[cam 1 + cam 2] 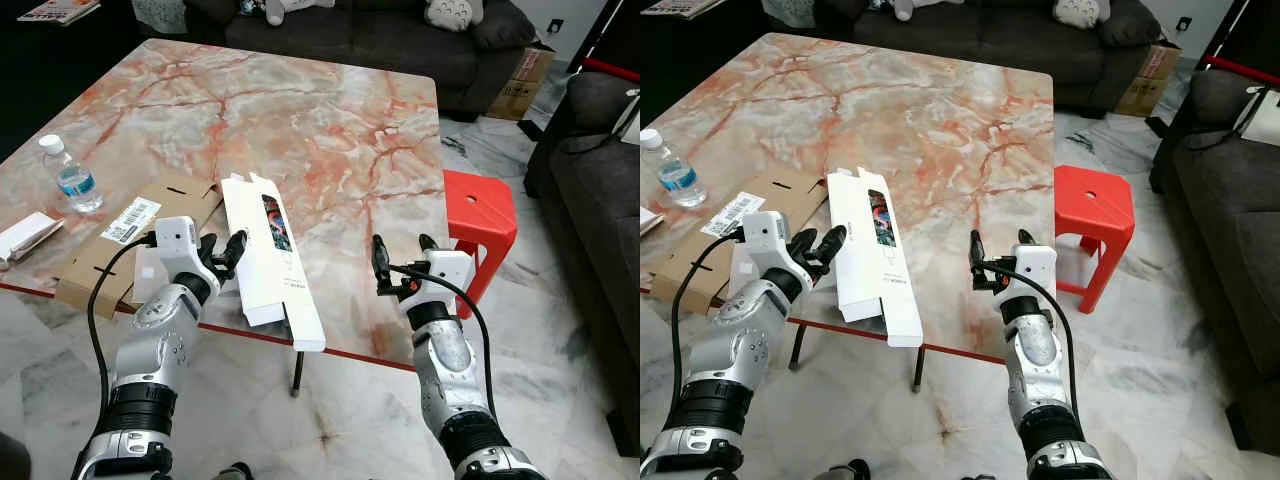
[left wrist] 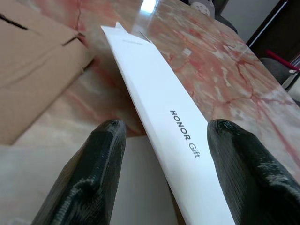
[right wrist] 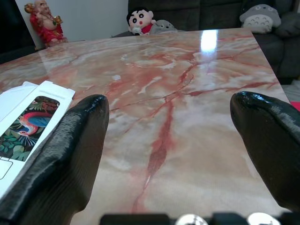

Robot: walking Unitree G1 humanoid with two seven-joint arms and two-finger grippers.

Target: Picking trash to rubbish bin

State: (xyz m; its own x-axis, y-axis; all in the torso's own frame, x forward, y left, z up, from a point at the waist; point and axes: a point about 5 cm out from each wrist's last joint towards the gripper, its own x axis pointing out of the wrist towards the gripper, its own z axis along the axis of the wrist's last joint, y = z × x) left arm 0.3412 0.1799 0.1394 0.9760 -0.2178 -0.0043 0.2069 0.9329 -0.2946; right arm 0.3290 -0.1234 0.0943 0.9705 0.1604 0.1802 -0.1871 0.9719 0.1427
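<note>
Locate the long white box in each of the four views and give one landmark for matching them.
Left eye view: white box lies lower centre, overhanging the table's near edge beside the left gripper.
Right eye view: lower left of centre.
Left wrist view: runs diagonally between the fingers.
Right wrist view: left edge.
Shared landmark: the red-veined marble table.

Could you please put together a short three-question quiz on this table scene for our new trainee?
1. True or false: the left gripper is clamped shut on the white box.
2. Which item stands upright near the table's far-left edge? A) a mug B) a water bottle C) a vase
3. Fill in: the stool beside the marble table is coloured ____.

Key: 1 false, its fingers are spread open at the box's edge; 2 B; 3 red.
</note>
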